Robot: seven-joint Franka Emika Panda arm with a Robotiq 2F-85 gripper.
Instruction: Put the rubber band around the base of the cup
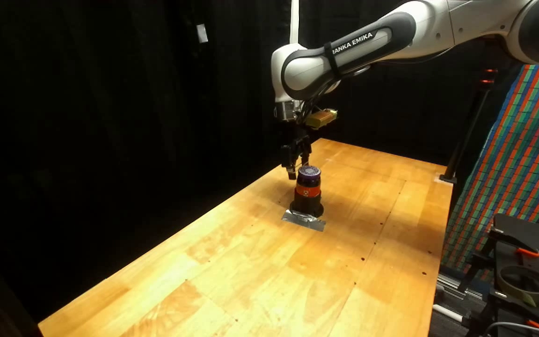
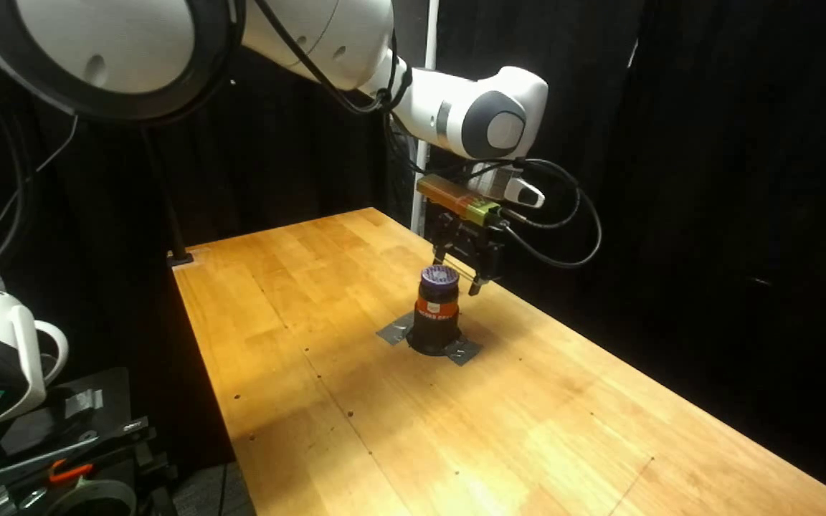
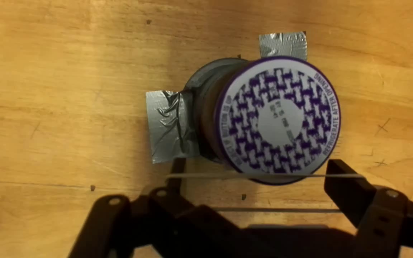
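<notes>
The cup (image 1: 308, 193) is a dark upright cylinder with an orange-red label and a purple-and-white lid. It stands on a wider dark round base taped to the wooden table. It also shows in an exterior view (image 2: 436, 309) and from above in the wrist view (image 3: 278, 122). My gripper (image 2: 457, 276) is open, pointing down beside the cup at about lid height. It also shows in an exterior view (image 1: 298, 170) and in the wrist view (image 3: 257, 173). A thin tan rubber band (image 3: 206, 176) is stretched around both spread fingers. One strand crosses the lid's near edge in the wrist view.
Silver tape (image 3: 172, 125) holds the base to the wooden table (image 1: 251, 262). Another piece of tape (image 3: 283, 44) lies on the far side. A dark pole (image 1: 470, 126) stands at a table corner. A dark cart with tools (image 1: 531, 262) stands beside the table.
</notes>
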